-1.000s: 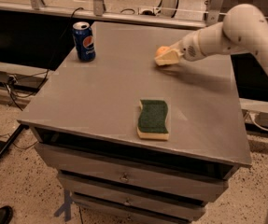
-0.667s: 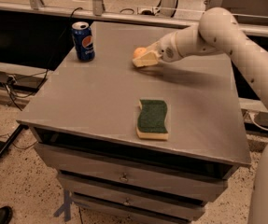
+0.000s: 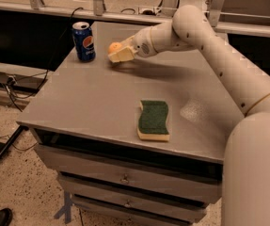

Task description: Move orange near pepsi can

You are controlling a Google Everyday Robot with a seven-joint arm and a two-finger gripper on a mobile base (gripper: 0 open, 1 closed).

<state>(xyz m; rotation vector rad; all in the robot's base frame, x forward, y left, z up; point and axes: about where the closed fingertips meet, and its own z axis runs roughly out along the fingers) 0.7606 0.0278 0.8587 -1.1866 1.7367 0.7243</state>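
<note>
The orange [image 3: 113, 47] is small and round, held between the cream fingers of my gripper [image 3: 117, 52], just above the grey tabletop [image 3: 92, 98] at its far left. The gripper is shut on the orange, and only the fruit's left side shows past the fingers. The pepsi can [image 3: 83, 41] stands upright at the table's far left corner, a short gap to the left of the orange. My white arm reaches in from the right across the back of the table.
A green sponge with a yellow base [image 3: 154, 120] lies near the table's front right. Drawers sit below the tabletop. A metal rail and cables run behind the table, and the floor continues to the left.
My gripper has carried the orange leftward across the back of the table, from the right part to just right of the pepsi can.
</note>
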